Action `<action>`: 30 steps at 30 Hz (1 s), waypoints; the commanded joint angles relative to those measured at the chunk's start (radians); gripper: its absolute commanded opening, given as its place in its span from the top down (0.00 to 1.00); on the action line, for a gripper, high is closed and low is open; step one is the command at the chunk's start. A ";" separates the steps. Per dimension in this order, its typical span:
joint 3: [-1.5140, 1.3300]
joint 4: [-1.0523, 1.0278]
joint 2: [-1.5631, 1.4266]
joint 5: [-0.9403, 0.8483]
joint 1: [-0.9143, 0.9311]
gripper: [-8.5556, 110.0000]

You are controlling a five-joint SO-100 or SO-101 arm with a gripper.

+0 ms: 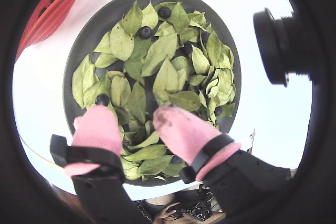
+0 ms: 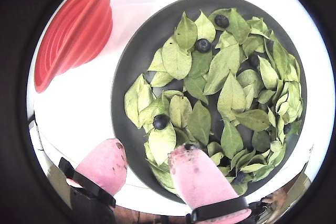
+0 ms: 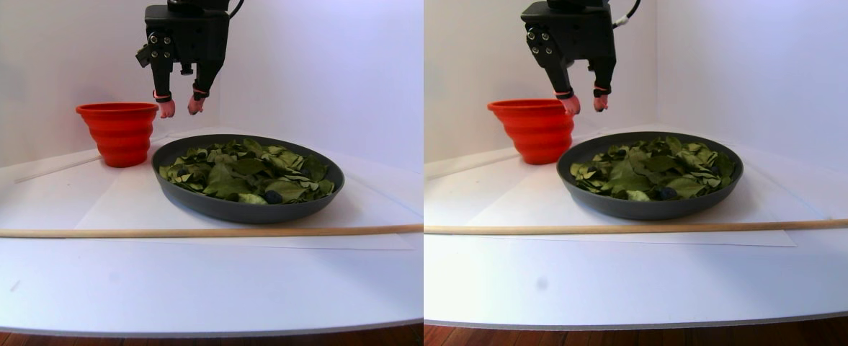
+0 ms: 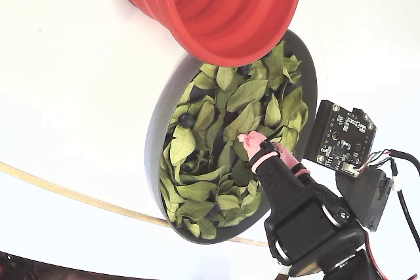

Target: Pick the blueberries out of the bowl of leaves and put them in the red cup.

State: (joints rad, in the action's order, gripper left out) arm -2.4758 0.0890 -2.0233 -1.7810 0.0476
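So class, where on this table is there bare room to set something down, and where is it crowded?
Bare white table lies in front of the wooden stick, and also between the red cup and that stick. The bowl is crowded with leaves and blueberries; the open tool hangs over its far rim.

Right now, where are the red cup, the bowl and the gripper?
red cup [image 2: 73, 30], a wrist view, ridged outer wall.
bowl [image 2: 131, 61], a wrist view, bare inner wall.
gripper [image 1: 134, 121], a wrist view, midway between pink fingertips.

Small home-style robot test booth, plain white backdrop walls [image 3: 323, 65] meeting in a corner, white tabletop [image 3: 179, 281], wooden floorboards [image 3: 34, 337] below its front edge, bare circuit board [image 4: 344, 137]
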 commanded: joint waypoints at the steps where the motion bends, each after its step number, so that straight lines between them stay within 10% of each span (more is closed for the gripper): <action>1: 0.009 0.037 0.005 -0.011 0.012 0.80; 30: -0.037 0.259 0.219 -0.023 0.037 0.81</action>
State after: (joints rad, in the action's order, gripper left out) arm -2.5081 0.3160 -1.7963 -1.7994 0.0736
